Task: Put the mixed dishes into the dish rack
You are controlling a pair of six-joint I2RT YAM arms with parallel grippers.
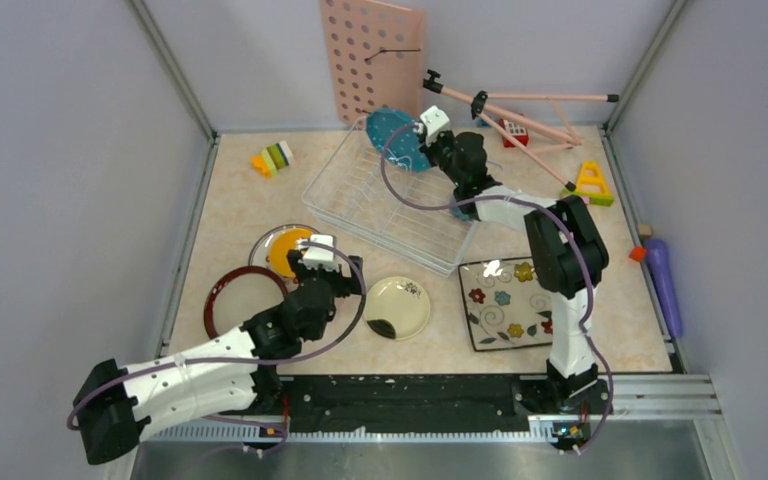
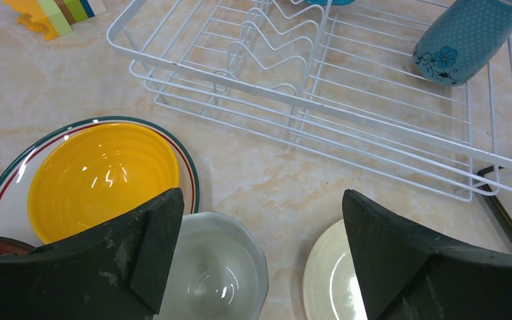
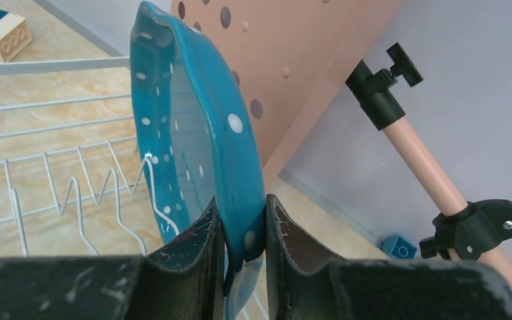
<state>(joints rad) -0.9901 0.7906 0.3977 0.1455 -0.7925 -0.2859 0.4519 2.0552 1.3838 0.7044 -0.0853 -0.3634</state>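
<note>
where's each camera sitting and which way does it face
Top external: above and behind the arms, looking down on the table; both arms show, bases at the bottom.
Left wrist: on the left arm, facing over the orange-yellow bowl to the dish rack; open left fingers at the bottom.
Right wrist: on the right arm, facing the pink pegboard; right fingers pinch the teal polka-dot plate.
Shared: all three show the dish rack.

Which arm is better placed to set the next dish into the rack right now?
Right. The right pincer grips the teal polka-dot plate on edge, above the dish rack. The left pincer is open, holding nothing.
</note>
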